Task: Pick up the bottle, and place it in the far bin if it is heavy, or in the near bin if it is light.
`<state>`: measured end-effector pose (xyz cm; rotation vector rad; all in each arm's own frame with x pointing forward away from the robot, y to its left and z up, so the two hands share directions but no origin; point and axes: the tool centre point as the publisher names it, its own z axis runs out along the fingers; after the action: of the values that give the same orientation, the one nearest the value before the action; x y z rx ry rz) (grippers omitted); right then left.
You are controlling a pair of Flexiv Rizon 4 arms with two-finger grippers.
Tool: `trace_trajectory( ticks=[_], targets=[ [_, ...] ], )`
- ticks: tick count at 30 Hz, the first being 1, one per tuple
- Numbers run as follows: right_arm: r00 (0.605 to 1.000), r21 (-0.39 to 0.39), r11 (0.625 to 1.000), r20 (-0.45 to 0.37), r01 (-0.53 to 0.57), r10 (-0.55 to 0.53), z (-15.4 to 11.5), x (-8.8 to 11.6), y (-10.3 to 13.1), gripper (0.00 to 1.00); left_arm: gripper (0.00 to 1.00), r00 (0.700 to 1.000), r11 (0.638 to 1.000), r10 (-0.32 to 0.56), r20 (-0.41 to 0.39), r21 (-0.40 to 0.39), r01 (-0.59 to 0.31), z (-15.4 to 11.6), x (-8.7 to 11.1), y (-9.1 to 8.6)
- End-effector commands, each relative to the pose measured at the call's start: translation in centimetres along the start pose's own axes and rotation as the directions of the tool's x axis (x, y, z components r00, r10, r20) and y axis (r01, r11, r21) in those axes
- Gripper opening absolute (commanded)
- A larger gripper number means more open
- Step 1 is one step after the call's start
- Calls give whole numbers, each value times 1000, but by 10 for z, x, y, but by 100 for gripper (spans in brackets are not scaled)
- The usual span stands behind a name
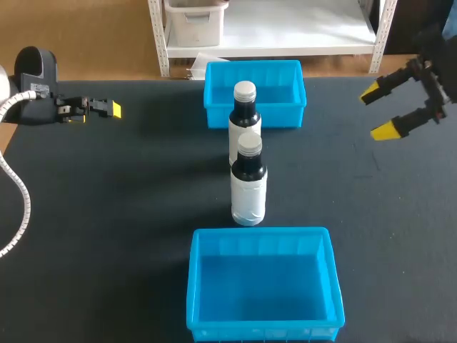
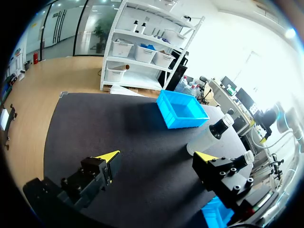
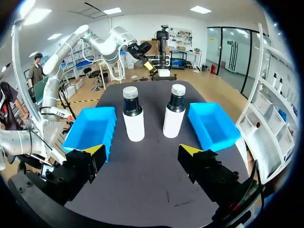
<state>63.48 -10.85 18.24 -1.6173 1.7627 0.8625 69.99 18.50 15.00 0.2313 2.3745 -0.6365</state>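
Two black bottles with white labels and silver caps stand upright in a line mid-table. The far bottle (image 1: 245, 108) (image 3: 174, 116) (image 2: 209, 137) is just in front of the far blue bin (image 1: 214, 107) (image 3: 213, 126) (image 2: 183, 110). The near bottle (image 1: 248, 183) (image 3: 134, 118) stands a little short of the near blue bin (image 1: 263, 286) (image 3: 90, 128). My right gripper (image 1: 377, 111) (image 3: 141, 151) hangs open at the table's right, facing both bottles from a distance. At the far left, my left gripper (image 1: 107, 108) (image 2: 156, 159) is open and holds nothing.
Both bins have nothing in them. The black tabletop (image 1: 128, 207) stretches wide on either side of the bottle line. The far bin sits close to the table's back edge and the near bin close to its front edge.
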Motion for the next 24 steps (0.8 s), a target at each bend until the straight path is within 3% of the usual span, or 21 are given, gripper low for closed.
trace_trajectory(
  ticks=[1,6,16,24],
  targets=[
    [1000,99,995,-27,-1,4,21,-8,9,100,100,1000,1000,0,0,0,0,0,0,0],
    [1000,96,995,-23,0,2,45,-15,10,100,100,1000,1000,0,0,0,0,0,0,0],
    [1000,-41,999,4,28,-28,103,-36,17,100,100,1000,1000,0,0,0,0,0,0,0],
    [999,-80,997,26,24,-22,126,-50,24,100,100,1000,1000,0,0,0,0,0,0,0]
  ],
)
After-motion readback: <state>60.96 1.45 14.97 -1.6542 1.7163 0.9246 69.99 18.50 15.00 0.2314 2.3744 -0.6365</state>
